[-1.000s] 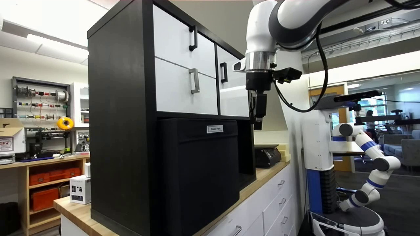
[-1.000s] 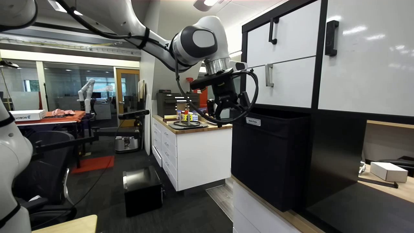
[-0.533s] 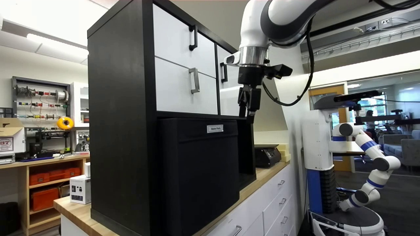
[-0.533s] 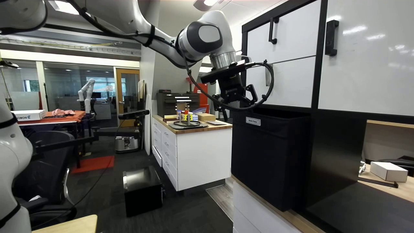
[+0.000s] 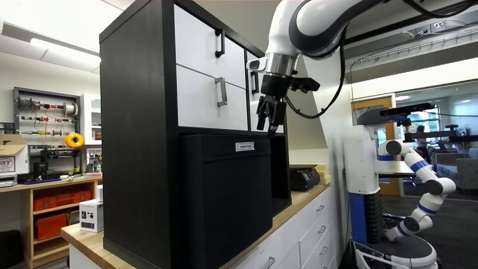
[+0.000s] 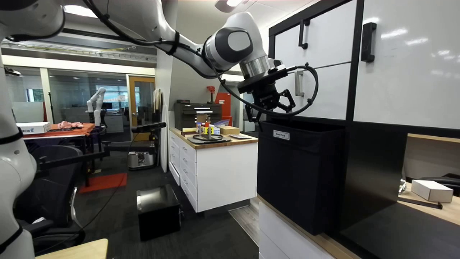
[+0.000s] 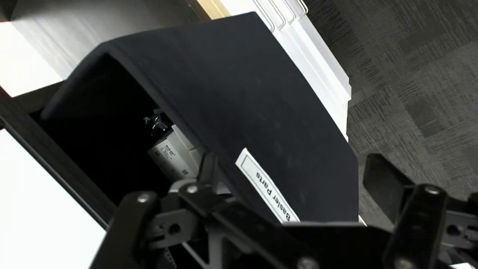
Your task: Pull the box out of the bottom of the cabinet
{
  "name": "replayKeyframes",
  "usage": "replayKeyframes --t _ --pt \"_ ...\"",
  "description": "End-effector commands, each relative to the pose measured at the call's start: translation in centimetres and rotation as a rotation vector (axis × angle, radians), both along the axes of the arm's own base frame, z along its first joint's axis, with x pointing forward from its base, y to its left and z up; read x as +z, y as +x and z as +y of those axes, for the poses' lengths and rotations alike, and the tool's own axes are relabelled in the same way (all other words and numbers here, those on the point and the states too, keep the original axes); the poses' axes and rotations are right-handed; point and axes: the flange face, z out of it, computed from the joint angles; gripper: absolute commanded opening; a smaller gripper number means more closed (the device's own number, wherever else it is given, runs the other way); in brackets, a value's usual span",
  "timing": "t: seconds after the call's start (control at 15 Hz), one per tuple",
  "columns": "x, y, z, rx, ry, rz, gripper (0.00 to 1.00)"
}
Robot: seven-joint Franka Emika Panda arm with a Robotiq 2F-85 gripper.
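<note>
The black box [image 5: 237,198] stands upright in the bottom opening of the cabinet [image 5: 132,130]. In an exterior view the box [image 6: 287,176] shows its open top and a white label [image 6: 281,135]. The wrist view looks down on the box [image 7: 246,86], its label [image 7: 267,185] and a pale carton [image 7: 173,155] inside. My gripper [image 5: 266,129] is open and empty by the box's top front edge; it also shows in an exterior view [image 6: 266,122]. In the wrist view [image 7: 293,170] one finger is over the box's mouth, the other beyond its front wall. Contact cannot be told.
A grey drawer handle [image 5: 221,92] and a black handle [image 5: 255,82] stick out above the box. A wooden counter [image 5: 295,205] carries the cabinet. A black device [image 5: 304,177] stands beside it. Another counter [image 6: 226,172] with clutter lies behind the arm.
The arm has moved toward the cabinet, and the gripper has come to the box's top edge, tilting more. The box and cabinet have not moved.
</note>
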Motion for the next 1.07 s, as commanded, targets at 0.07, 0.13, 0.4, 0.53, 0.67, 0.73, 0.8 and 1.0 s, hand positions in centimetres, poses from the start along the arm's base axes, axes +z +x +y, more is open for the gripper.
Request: replayKeyframes --t 0.07,0.13,0.4,0.53,0.67,0.73,0.8,1.0 --pt "-1.3 1.7 -0.6 0.089 -0.022 -0.042 1.0" --pt "-1.8 1.9 -0.6 0.105 -0.026 -0.048 1.0" --pt "-3.5 2.8 -0.3 0.175 -0.047 -0.072 1.0" --pt "-4.2 3.1 -0.1 0.187 -0.046 -0.072 1.0" --pt "-4.7 3.1 -0.2 0.184 -0.043 -0.069 0.75" --pt "-4.9 3.1 -0.2 0.19 -0.048 -0.067 0.74" --pt "-5.0 3.0 -0.3 0.192 -0.048 -0.065 0.67" --pt "-4.9 2.8 -0.6 0.184 -0.039 -0.067 0.47"
